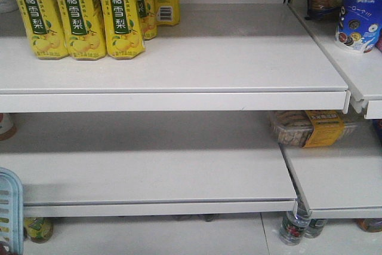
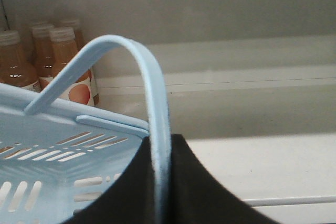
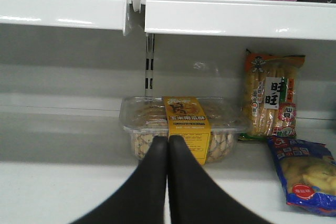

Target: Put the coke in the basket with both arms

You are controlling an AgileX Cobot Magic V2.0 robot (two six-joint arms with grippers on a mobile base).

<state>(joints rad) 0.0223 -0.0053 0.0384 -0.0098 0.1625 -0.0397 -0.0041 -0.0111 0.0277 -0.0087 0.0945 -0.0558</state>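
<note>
The light blue basket (image 2: pixel 47 145) fills the lower left of the left wrist view, and a corner of the basket (image 1: pixel 9 207) shows at the front view's left edge. Its thin handle (image 2: pixel 152 98) arches up and runs down between the black fingers of my left gripper (image 2: pixel 160 182), which is shut on it. My right gripper (image 3: pixel 168 145) is shut with its fingertips pressed together and nothing between them, pointing at a clear cracker box (image 3: pixel 181 127) on a lower shelf. The coke is out of view in every frame. Neither arm shows in the front view.
White shelves (image 1: pixel 179 97) span the front view, with yellow pear-drink cartons (image 1: pixel 83 10) at the upper left. Amber bottles (image 2: pixel 52 61) stand behind the basket. Snack packs (image 3: pixel 270 95) and a blue bag (image 3: pixel 304 174) lie to the right of the cracker box.
</note>
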